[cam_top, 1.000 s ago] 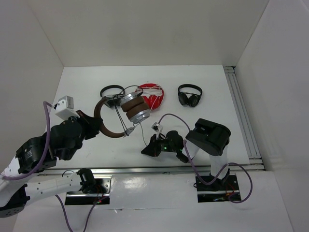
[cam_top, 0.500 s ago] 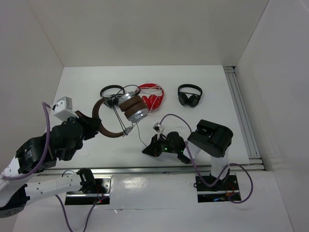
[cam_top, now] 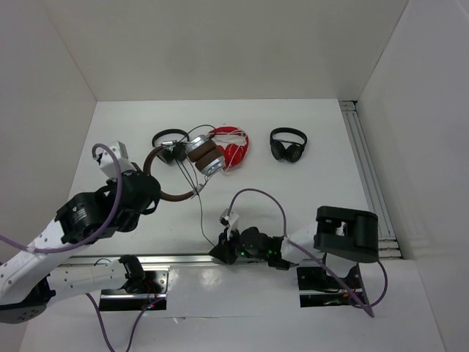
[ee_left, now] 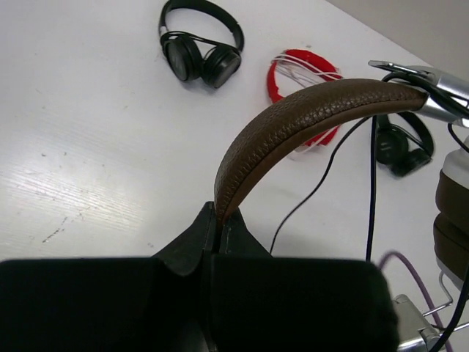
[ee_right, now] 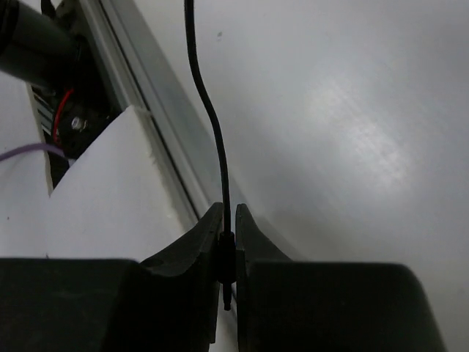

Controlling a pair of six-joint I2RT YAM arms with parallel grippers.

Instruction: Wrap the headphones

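Right wrist view first: the right gripper (ee_right: 228,220) is pinched nearly closed on the thin dark cable (ee_right: 207,103), right over the rail (ee_right: 146,125) at the table's near edge, well nearer than the red pair (cam_top: 233,143). From there the cable climbs away in one slack line toward the headphones (cam_top: 205,158).

Next out, the left gripper (ee_left: 220,220) is clamped tight on the brown headband (ee_left: 308,110), left of and nearer than the red pair. It appears to hold the headphones off the table, and the silver cups (cam_top: 209,163) hang just beside the red pair's left edge.

To wind well, I'd say the left side should hold the band firm while the right draws the slack out, then lays even turns round the band or cups without letting the cable slip through its fingers.

Watch the far row, it's crowded. The red pair's white cord (ee_left: 304,70) lies close by, one black pair (cam_top: 170,143) sits just left of the cups, and a second black pair (cam_top: 288,144) is off to the right of the red one. A swinging loop could snag any of them.
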